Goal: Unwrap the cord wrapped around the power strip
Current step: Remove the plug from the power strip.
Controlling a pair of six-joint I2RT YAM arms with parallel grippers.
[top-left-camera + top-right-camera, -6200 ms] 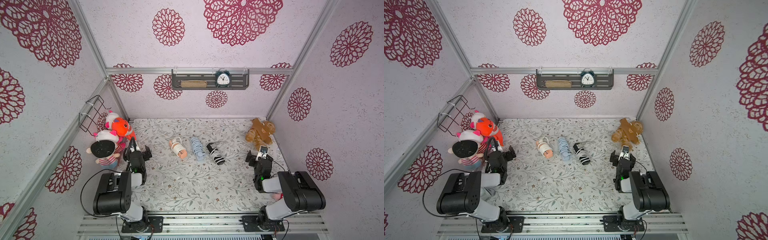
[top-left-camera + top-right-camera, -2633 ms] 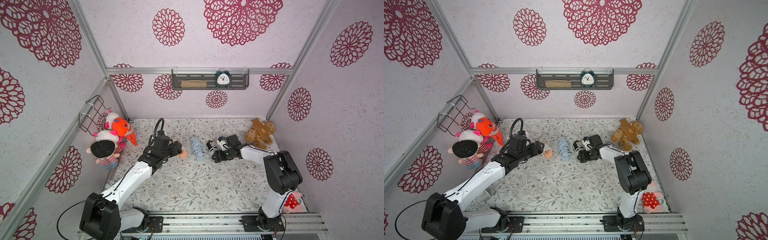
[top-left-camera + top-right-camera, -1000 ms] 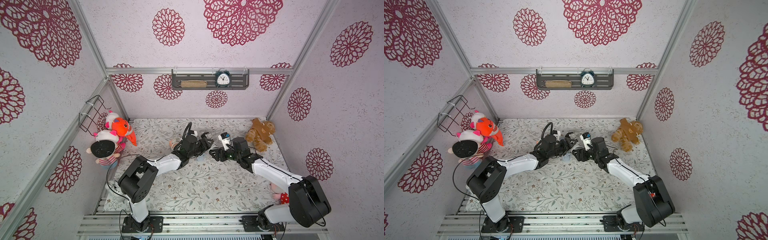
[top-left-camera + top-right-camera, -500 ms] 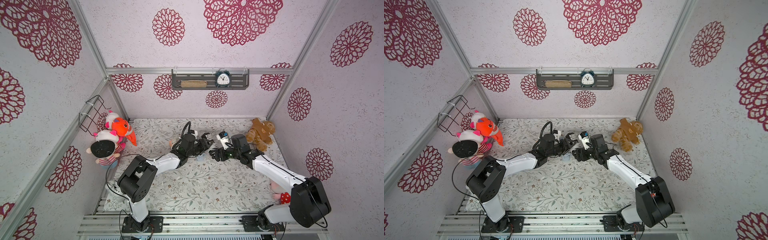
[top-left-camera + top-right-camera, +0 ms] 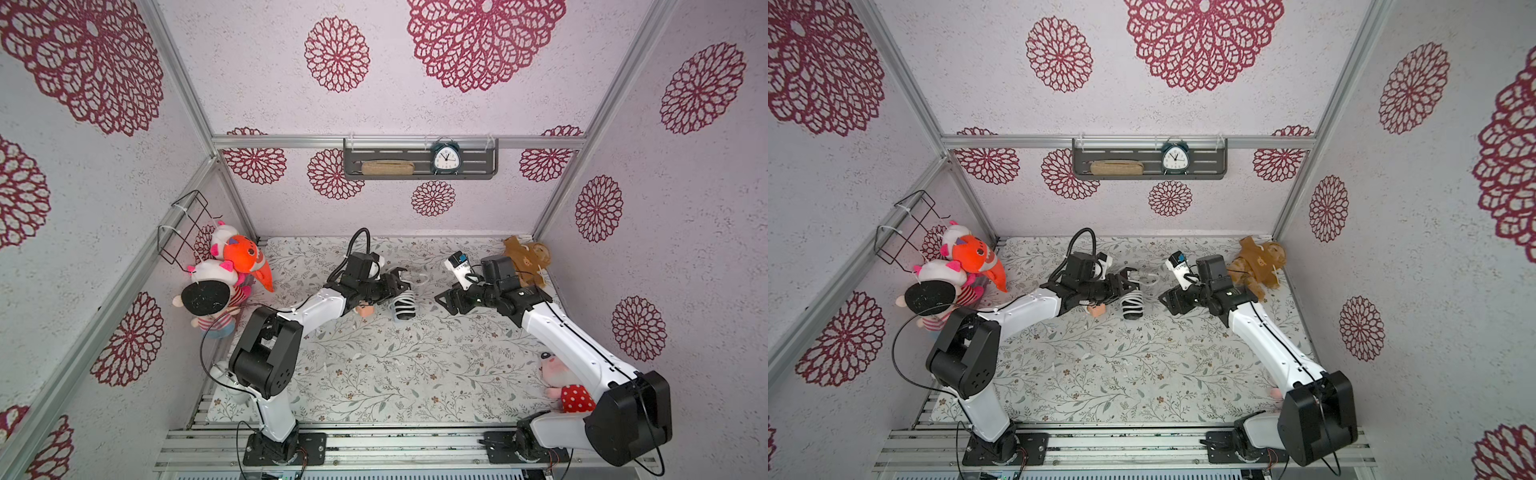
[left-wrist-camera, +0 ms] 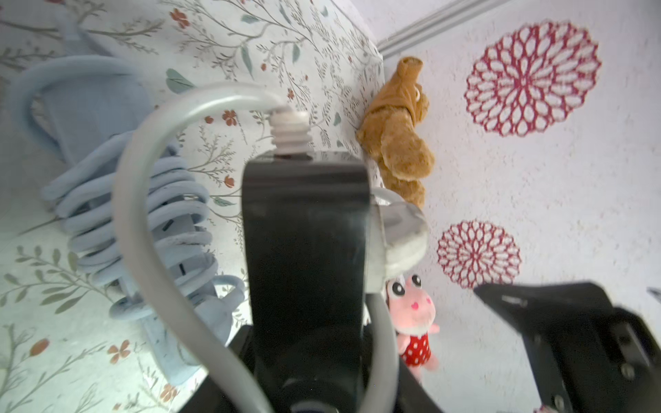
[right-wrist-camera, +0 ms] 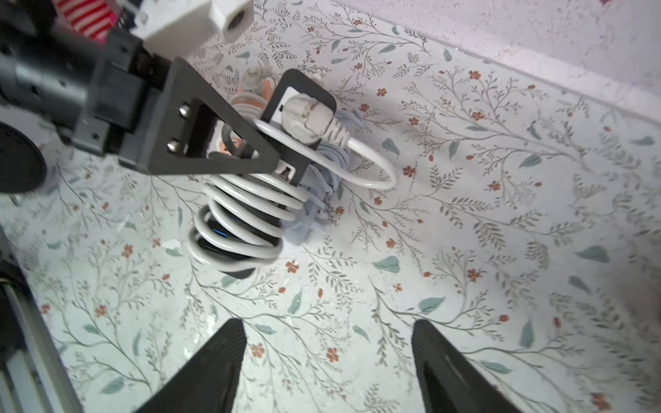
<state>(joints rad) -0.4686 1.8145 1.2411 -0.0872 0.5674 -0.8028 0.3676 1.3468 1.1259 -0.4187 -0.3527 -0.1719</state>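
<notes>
You face a small booth with pale lilac walls [image 5: 374, 95] printed with large crimson flower medallions [image 5: 486, 41] and framed by aluminium posts [image 5: 178, 75]. On the far wall, a grey metal shelf [image 5: 478, 176] holds a teal alarm clock [image 5: 446, 159] and a tan pouch [image 5: 387, 167]. A black wire basket [image 5: 165, 228] is fixed to the left wall. The floor is a white mat [image 5: 395, 374] with leafy sprigs, evenly lit. Metal rails [image 5: 395, 440] run along the near edge.
</notes>
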